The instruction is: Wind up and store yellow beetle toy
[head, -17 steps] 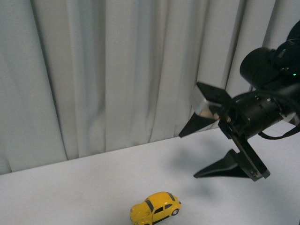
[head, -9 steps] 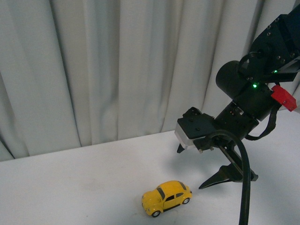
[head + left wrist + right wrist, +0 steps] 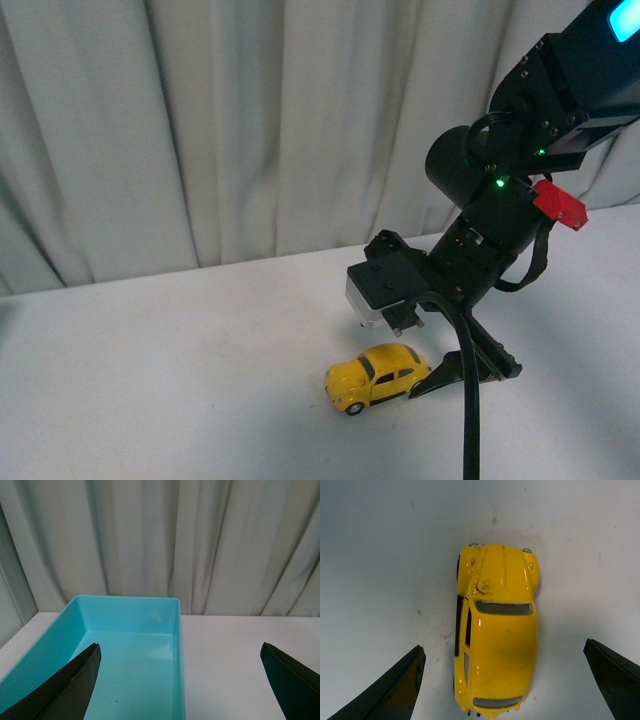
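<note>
- The yellow beetle toy (image 3: 378,376) stood on its wheels on the white table (image 3: 180,380), near the robot and a little to its right, nose turned toward the robot's left
- The right gripper (image 3: 392,362) hung low over the toy with its jaws spread wide, gripping nothing
- In the front view only one black finger (image 3: 468,368) showed, its tip just beside the toy's rear; whether it touched could not be told
- From the right wrist, the toy (image 3: 497,630) lay lengthwise in the gap between the two fingers (image 3: 395,690), with bare table on both sides and touching neither
- The left gripper (image 3: 179,647) was also wide apart and held nothing, above the wall of a teal bin (image 3: 125,599) resting on the table
- A pale curtain (image 3: 200,130) hung behind the table
</note>
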